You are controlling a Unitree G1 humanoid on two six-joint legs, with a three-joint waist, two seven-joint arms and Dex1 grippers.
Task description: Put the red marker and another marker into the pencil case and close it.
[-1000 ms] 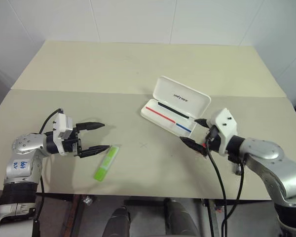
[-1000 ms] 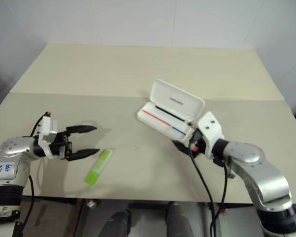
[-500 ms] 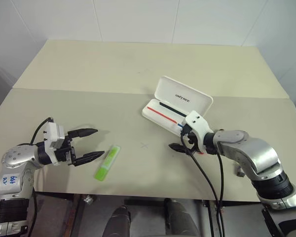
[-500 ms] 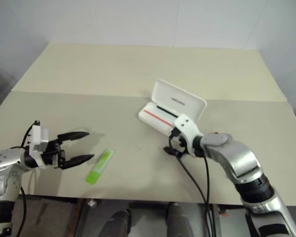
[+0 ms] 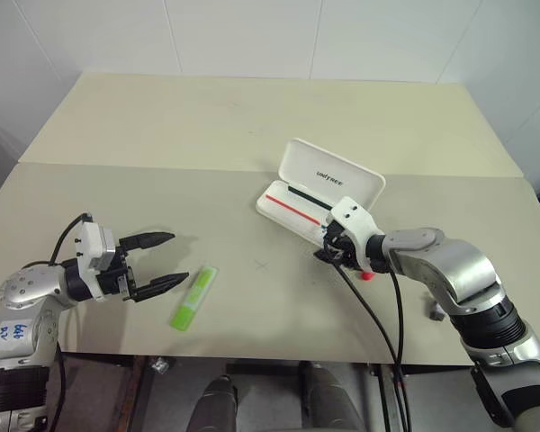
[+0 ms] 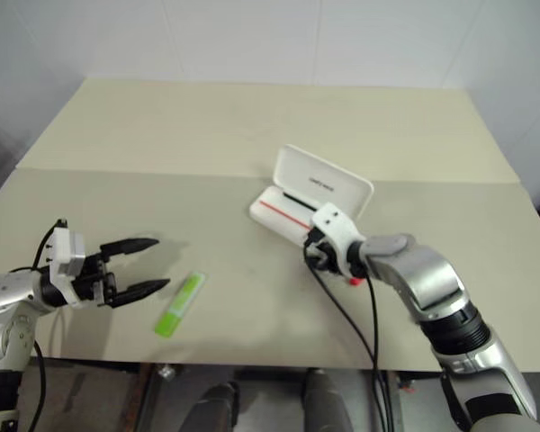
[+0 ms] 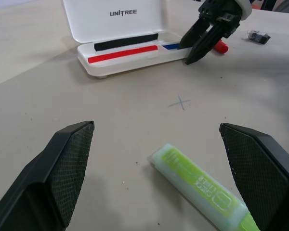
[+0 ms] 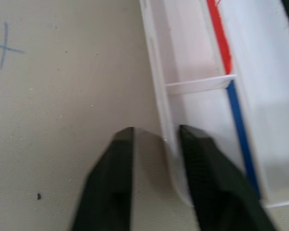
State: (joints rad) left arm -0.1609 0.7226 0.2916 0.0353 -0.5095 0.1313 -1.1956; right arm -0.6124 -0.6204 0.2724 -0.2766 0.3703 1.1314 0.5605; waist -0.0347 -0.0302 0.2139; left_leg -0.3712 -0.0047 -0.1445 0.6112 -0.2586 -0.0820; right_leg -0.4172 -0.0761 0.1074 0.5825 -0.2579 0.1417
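On the beige desk (image 5: 252, 135) the flat white plastic pencil case (image 5: 319, 196) lies open, the right gripper (image 8: 156, 144) with jaws pinching its front wall, the short red marker (image 7: 220, 46) behind that gripper, the chunky lime-green marker (image 5: 193, 296) beside the left gripper (image 5: 157, 260), jaws wide apart.

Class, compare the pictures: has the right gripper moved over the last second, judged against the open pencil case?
Yes. The right gripper has swung inward from off the near right corner of the pencil case to its front wall, fingers straddling that wall.
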